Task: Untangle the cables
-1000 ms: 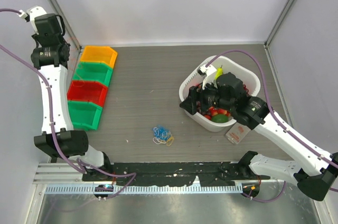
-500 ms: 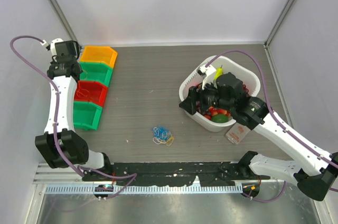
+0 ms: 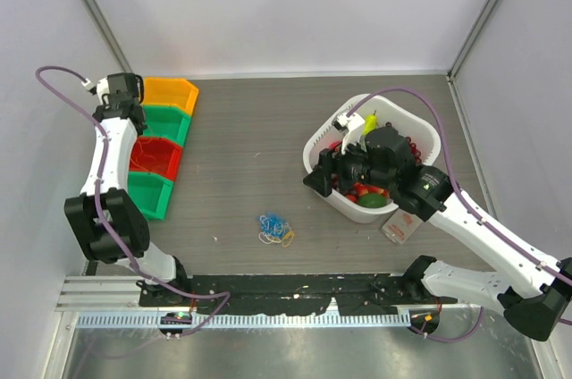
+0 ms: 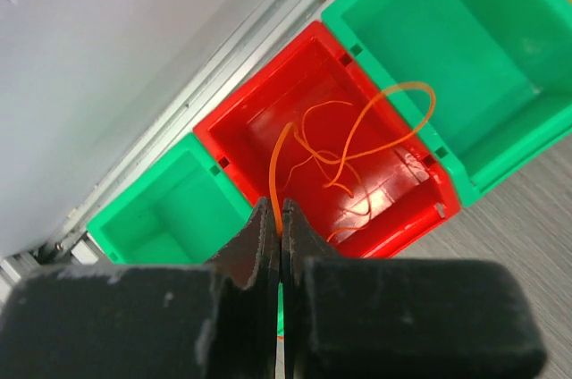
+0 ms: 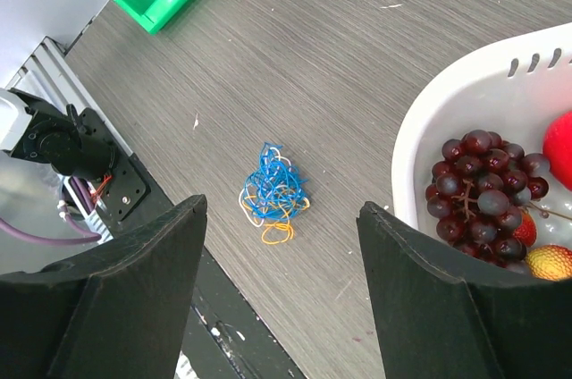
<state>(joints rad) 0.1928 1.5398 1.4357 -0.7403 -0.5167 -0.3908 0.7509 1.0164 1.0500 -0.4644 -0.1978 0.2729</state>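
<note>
Jaws of left gripper [image 4: 281,218] pinched on orange wire [image 4: 273,169] above red bin [image 4: 259,97], gripped end hidden, right gripper [image 5: 279,209] spread wide, empty

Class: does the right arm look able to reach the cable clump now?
Probably yes: the right gripper is open, and the cable clump lies alone on bare table, nothing between.

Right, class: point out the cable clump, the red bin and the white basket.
cable clump [image 5: 273,196]: right wrist view, middle of the tangle.
red bin [image 4: 266,84]: left wrist view, its upper-left wall.
white basket [image 5: 447,109]: right wrist view, its bare wall.
</note>
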